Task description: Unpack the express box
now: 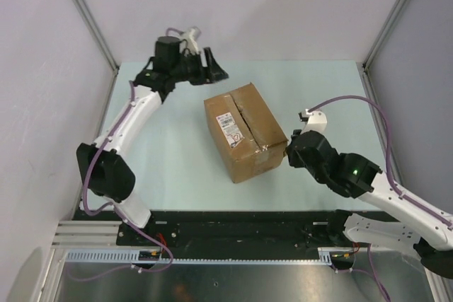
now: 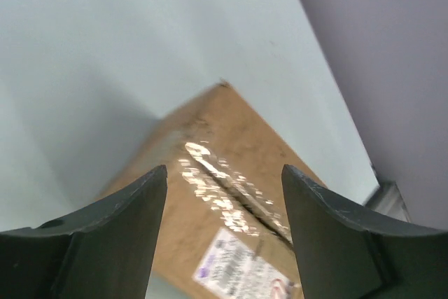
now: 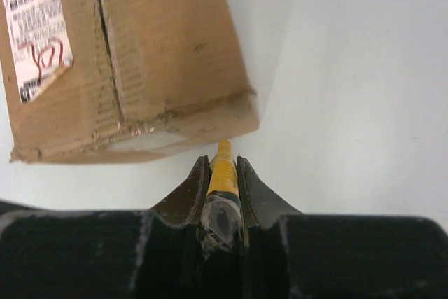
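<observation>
Pale green table (image 1: 173,164); express box (image 1: 244,131) rests mid-table, flaps closed.

The top camera sits high behind the near edge, looking down over the whole pale tabletop (image 1: 177,167). The left wrist camera looks from the far left, the right wrist camera from close on the right; all share the brown corrugated cardboard box (image 1: 244,131).

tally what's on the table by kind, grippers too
box: 1
knife: 1
grippers: 2, the left gripper and the right gripper
total: 4
</observation>
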